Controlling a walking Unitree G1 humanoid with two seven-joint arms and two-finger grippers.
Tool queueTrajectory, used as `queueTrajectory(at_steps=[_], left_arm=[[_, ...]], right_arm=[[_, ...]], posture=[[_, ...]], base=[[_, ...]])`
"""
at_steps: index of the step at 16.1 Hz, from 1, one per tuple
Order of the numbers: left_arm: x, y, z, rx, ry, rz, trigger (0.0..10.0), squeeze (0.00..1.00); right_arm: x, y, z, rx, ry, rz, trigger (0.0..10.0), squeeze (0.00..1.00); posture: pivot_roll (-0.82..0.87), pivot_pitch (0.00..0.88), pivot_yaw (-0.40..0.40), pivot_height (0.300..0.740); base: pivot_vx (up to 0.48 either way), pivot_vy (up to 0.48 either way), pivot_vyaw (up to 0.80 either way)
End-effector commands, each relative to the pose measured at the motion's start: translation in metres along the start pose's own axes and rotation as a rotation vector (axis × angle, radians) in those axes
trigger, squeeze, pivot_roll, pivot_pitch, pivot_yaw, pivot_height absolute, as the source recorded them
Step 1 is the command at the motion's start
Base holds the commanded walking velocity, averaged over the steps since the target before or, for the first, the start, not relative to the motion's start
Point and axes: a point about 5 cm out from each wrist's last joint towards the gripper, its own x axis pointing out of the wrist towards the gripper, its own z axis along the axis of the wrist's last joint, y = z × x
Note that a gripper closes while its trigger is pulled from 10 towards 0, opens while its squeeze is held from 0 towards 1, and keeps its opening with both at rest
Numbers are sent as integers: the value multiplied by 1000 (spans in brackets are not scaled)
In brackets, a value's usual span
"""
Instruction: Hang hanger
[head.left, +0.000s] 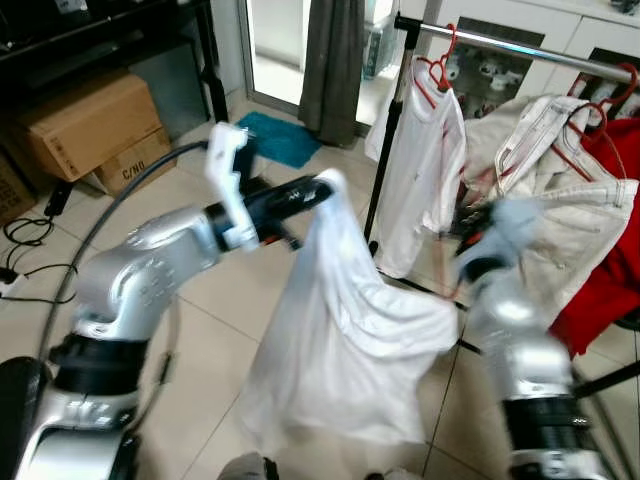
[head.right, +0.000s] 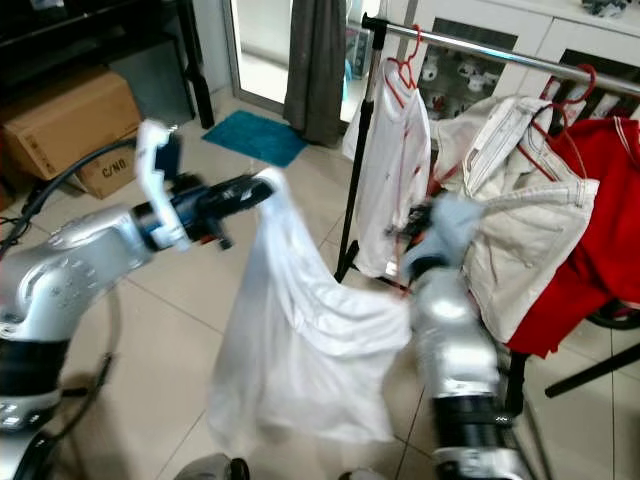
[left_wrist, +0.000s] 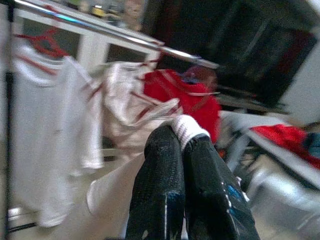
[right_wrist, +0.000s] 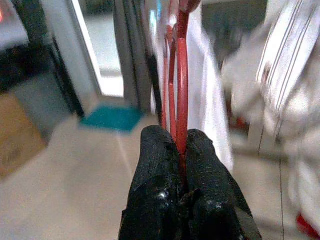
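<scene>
We see the left gripper (head.left: 325, 188) stretched forward at chest height, fingers pinched shut on the collar of a white garment (head.left: 345, 330) that hangs beneath it. The right gripper (right_wrist: 181, 145) — blurred in the head views — clamps a red hanger (right_wrist: 181, 65), apparently just before the clothes rail (head.left: 520, 47) with its hung clothes.

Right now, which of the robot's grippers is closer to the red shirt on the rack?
Right. The right gripper, clamped on a red hanger, sits by the rack, just short of the red shirt. The left gripper holds a white garment farther out over the floor.
</scene>
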Motion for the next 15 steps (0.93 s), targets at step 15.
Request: queueTrajectory(at_steps=[15], left_arm=[[9, -42, -5, -190, 122, -137, 0, 0]], right_arm=[[26, 12, -38, 544, 16, -153, 0, 0]], posture=[[45, 68, 4, 740]], base=[[0, 0, 0]])
